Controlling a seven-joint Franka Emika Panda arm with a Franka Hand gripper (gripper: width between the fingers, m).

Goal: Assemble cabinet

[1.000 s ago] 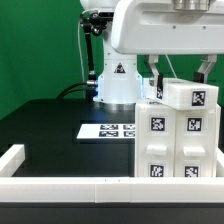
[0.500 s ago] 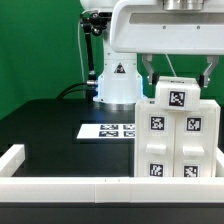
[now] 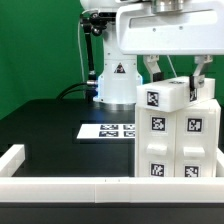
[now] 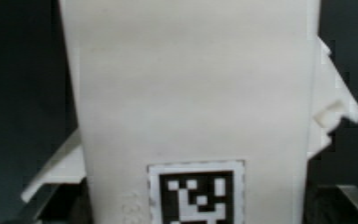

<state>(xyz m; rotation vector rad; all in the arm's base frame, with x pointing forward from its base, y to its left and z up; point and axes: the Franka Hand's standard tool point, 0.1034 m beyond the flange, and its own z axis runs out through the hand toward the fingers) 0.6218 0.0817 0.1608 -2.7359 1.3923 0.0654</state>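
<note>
The cabinet [image 3: 176, 150], a tall white box with square tags on its front, stands at the exterior view's right. A small white drawer block [image 3: 165, 98] with a tag sits at its top, turned slightly. My gripper [image 3: 180, 74] reaches down from above with a finger on each side of the block and is shut on it. In the wrist view the drawer block [image 4: 194, 90] fills the frame, its tag near the gripper [image 4: 194, 206], and dark fingers [image 4: 44, 206] show at both sides. The contact between block and cabinet is hidden.
The marker board [image 3: 108, 130] lies flat on the black table, left of the cabinet in the exterior view. A long white rail [image 3: 90, 186] runs along the front, and another rail piece [image 3: 12, 156] stands at the left. The arm's base [image 3: 115, 80] is behind.
The drawer block, held in the gripper, has stayed at about the same place over the top of the cabinet but turned a lot. The cabinet has not moved.
</note>
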